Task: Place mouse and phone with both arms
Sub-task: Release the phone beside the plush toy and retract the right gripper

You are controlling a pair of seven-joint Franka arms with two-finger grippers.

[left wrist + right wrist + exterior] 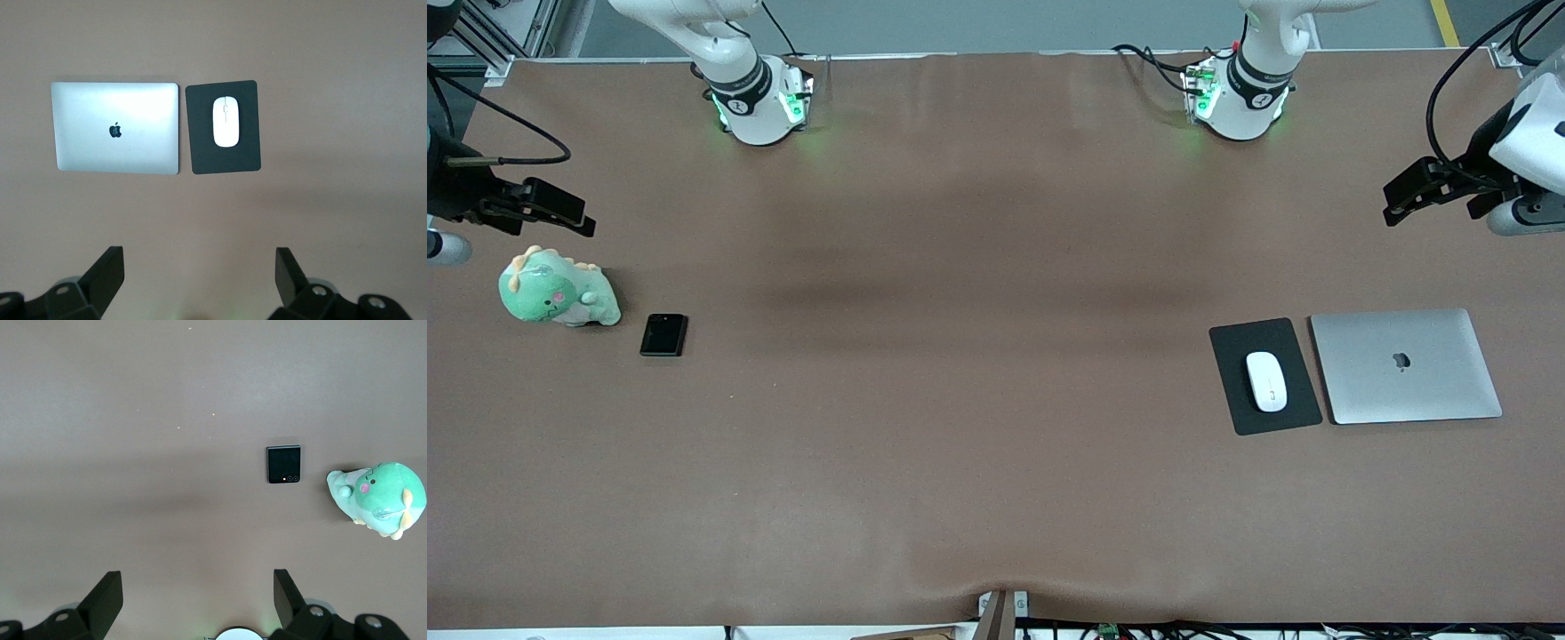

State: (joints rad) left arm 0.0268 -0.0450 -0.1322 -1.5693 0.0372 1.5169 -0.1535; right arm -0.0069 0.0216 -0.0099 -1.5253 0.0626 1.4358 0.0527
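Mouse on pad, beside laptop, long axis toward bases. Left claw wide, high over worktop, nearer arm. Phone beside plush; right claw wide, over bare worktop.

I count one mouse, one phone, one laptop, one mouse pad, one plush dinosaur.
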